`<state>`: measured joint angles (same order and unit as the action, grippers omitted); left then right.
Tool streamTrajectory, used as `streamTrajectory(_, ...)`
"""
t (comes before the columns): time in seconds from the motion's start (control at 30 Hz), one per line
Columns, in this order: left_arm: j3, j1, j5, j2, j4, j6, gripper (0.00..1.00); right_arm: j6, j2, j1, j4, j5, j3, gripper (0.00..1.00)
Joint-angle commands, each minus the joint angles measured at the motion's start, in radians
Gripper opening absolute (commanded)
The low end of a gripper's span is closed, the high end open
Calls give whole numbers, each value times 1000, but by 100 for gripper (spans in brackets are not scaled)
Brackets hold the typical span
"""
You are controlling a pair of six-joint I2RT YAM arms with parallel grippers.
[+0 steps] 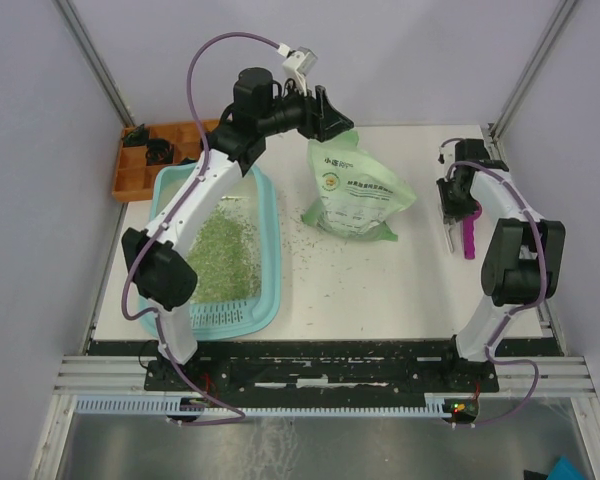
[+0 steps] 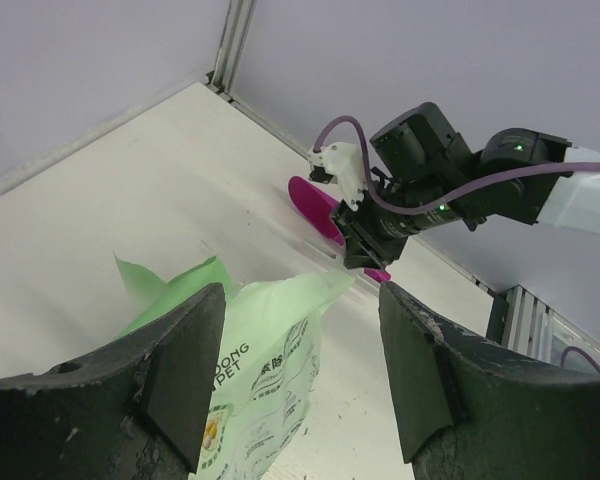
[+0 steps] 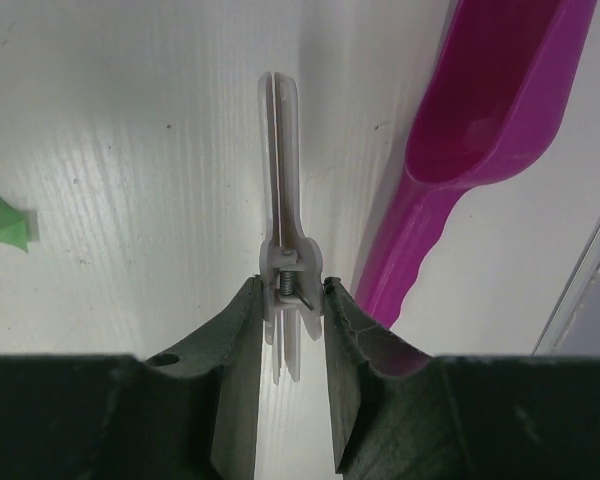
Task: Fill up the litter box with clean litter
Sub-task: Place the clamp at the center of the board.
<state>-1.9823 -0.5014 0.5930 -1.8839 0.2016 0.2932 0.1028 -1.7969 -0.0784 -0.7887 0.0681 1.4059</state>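
Note:
The light teal litter box [image 1: 268,215] lies at the table's left, with pale green litter [image 1: 220,255] spread over its floor. A light green printed bag [image 1: 355,195] stands slumped at mid-table. My left gripper [image 1: 330,115] hovers at the bag's top edge. In the left wrist view that gripper [image 2: 300,370] is open, and the bag [image 2: 270,340] rises beside the left finger, its top corner almost reaching the right one. My right gripper [image 3: 290,300] is shut on a white spring clip [image 3: 285,200] just over the table at the right. A magenta scoop [image 3: 480,130] lies beside the clip.
An orange compartmented tray [image 1: 145,165] sits at the back left corner. Stray granules [image 1: 300,250] dot the table between the box and the bag. The scoop [image 1: 469,240] lies near the right table edge. Grey walls close in on both sides.

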Motion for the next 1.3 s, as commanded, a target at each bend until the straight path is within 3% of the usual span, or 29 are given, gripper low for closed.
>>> streamTrajectory(0.0,2,-1,-24,71,-36,-53,70,-10,-24,2,79,59,19,2)
streamTrajectory(0.43,-7,-2,-25,55,-27,-46,70,-23,-116,3,141,49,-2,4)
streamTrajectory(0.7,-7,-2,-30,58,-19,-49,70,-19,-159,2,123,39,8,18)
streamTrajectory(1.07,-14,-2,-29,52,-20,-40,70,-11,-159,3,120,28,-5,48)
streamTrajectory(1.13,-15,-3,-29,52,-20,-39,70,-11,-159,3,121,27,-8,48)
streamTrajectory(1.27,-12,-2,-28,55,-18,-39,70,-12,-152,3,127,36,-11,40)
